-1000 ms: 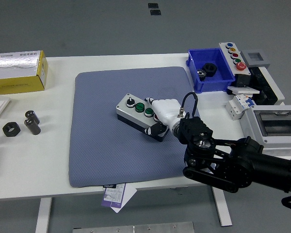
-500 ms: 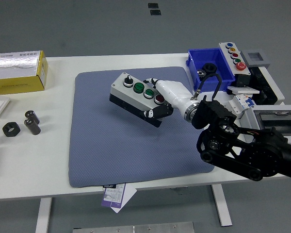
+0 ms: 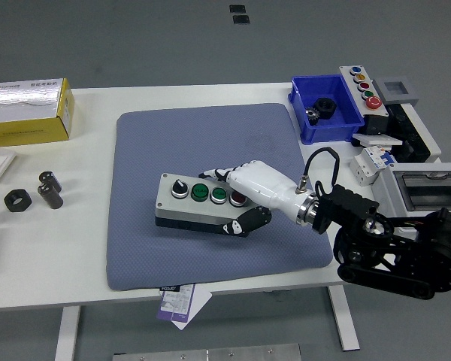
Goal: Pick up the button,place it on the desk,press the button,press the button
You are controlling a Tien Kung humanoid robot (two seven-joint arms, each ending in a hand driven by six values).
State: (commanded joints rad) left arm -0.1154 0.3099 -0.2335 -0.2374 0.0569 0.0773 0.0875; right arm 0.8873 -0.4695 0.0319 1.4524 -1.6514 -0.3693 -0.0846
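A grey button box (image 3: pixel 192 201) with a black selector knob, two green buttons and a red button is held just above the blue-grey mat (image 3: pixel 203 143), near the mat's middle. My right hand (image 3: pixel 244 197), white with a black thumb, is shut on the box's right end: fingers over the top edge, thumb against the front face. Its black arm (image 3: pixel 391 241) comes in from the lower right. The left hand is out of view.
A blue bin (image 3: pixel 327 111) holding a black part and a second button box (image 3: pixel 363 86) stand at the back right, with electrical parts (image 3: pixel 376 158) and a grey enclosure (image 3: pixel 428 188) near the arm. A yellow box (image 3: pixel 26 113) and black nuts (image 3: pixel 30 195) lie at left.
My right hand has carried the button box up from the mat's middle, then leftward and down toward the mat's front. The box now is level instead of tilted.
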